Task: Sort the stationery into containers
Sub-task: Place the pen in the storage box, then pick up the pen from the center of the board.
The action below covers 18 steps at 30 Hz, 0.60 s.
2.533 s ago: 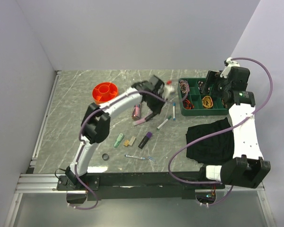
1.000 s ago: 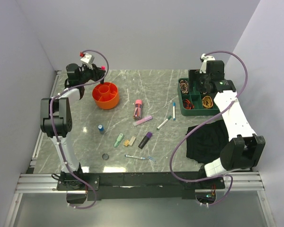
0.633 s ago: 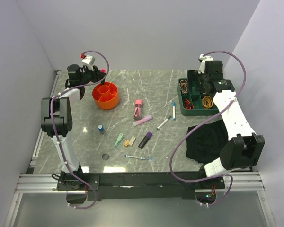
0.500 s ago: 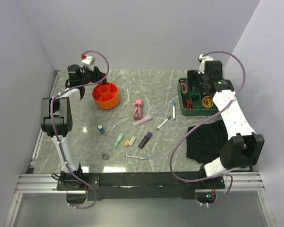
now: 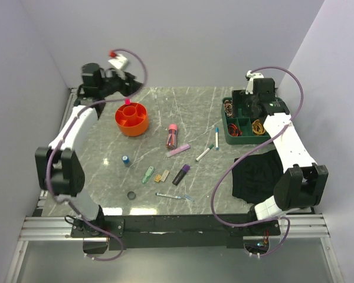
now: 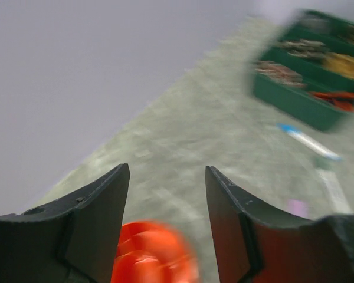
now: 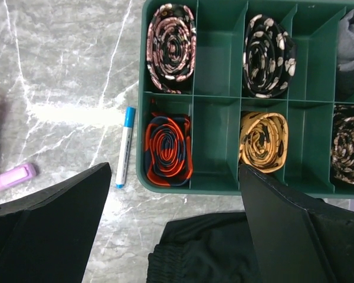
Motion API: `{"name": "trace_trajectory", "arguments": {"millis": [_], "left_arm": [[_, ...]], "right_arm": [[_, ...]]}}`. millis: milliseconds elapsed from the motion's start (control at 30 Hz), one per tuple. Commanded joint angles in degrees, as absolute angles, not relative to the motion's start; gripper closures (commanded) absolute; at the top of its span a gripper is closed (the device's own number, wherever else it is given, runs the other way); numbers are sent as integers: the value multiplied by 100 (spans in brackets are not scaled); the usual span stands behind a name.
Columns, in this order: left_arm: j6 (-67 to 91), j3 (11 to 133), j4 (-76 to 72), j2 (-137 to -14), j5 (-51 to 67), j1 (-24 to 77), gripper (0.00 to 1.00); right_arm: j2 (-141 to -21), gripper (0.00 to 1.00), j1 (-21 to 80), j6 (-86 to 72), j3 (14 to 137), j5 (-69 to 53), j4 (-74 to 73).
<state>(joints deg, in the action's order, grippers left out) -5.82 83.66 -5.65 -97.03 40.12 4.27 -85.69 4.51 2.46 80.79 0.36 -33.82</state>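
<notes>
While the left gripper point(image 6: 167, 171) hung part-open and empty just beyond the orange pot point(image 5: 131, 128) at ten o'clock, evidently clear of the pink-capped marker point(image 5: 127, 102) standing in it, the right gripper point(image 7: 175, 167) gaped empty over the green tray point(image 7: 224, 190) at two o'clock, remaining stationery point(image 5: 178, 150) lying loose between.

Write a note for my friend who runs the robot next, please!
Left tool: open, empty, up near the orange pot.
Right tool: open, empty, over the green tray.
Done: one marker sticks up from the pot.
To do: two markers, pens, pink tube, green clip, yellow eraser, blue cylinder lie on the table.
</notes>
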Motion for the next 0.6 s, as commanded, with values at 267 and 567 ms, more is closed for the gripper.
{"name": "trace_trajectory", "arguments": {"millis": [267,567], "left_arm": [[-494,7477,2336,-9244,2515,3392,37],[-246,8393,3137,-10739,1714,4201,39]], "right_arm": [[-8016,0,-280,-1239,8445,369,-3366],[-7550,0,-598,-1090,8351,-263,-3815]]}}
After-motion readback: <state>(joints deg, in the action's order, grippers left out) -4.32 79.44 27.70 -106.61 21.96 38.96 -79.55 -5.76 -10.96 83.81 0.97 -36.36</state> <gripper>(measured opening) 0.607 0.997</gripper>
